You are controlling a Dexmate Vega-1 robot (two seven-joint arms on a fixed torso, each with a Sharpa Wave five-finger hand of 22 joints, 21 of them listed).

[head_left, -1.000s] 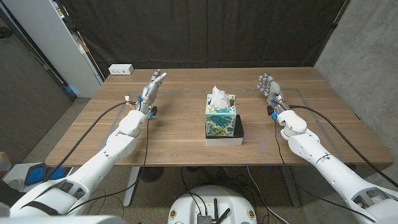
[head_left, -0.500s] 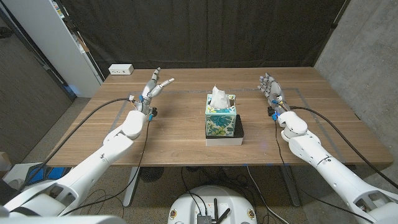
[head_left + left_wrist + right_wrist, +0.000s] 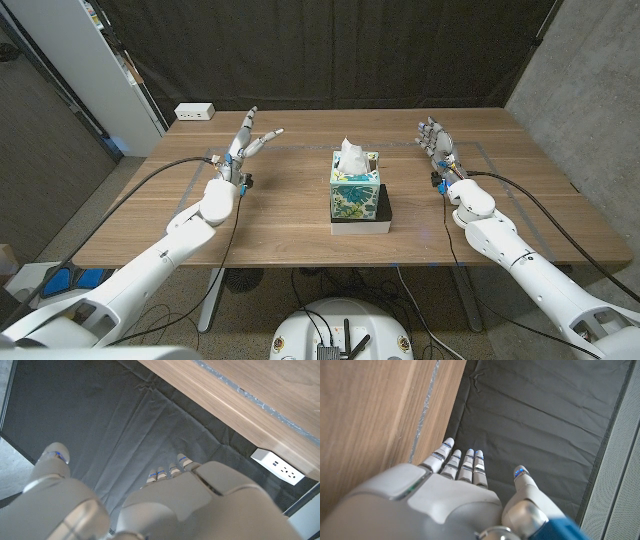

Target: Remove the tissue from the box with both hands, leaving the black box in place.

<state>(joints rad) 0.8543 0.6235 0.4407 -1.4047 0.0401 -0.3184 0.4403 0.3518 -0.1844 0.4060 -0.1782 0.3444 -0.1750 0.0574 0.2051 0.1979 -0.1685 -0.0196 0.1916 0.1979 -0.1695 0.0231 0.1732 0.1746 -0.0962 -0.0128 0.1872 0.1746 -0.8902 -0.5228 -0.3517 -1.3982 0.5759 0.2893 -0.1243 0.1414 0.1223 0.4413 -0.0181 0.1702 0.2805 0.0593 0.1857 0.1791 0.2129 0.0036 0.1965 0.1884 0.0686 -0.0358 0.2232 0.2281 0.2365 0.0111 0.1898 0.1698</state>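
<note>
A floral tissue box (image 3: pixel 354 193) stands at the table's middle with a white tissue (image 3: pixel 351 153) sticking up from its top. It stands on a black box (image 3: pixel 382 206) with a white front. My left hand (image 3: pixel 247 138) is raised over the table's far left, fingers spread apart, holding nothing, well away from the tissue box. My right hand (image 3: pixel 433 137) is up at the far right, fingers straight and together, empty. The left wrist view shows the palm side of my left hand (image 3: pixel 165 505); the right wrist view shows my right hand (image 3: pixel 460 485) beside the table edge.
A white power strip (image 3: pixel 195 112) sits at the wooden table's (image 3: pixel 300 215) far left corner, also seen as the power strip (image 3: pixel 277 465) in the left wrist view. Black curtain hangs behind the table. Cables run along both arms.
My left hand has turned, its fingers staying open. The right hand and the tissue box have stayed put.
</note>
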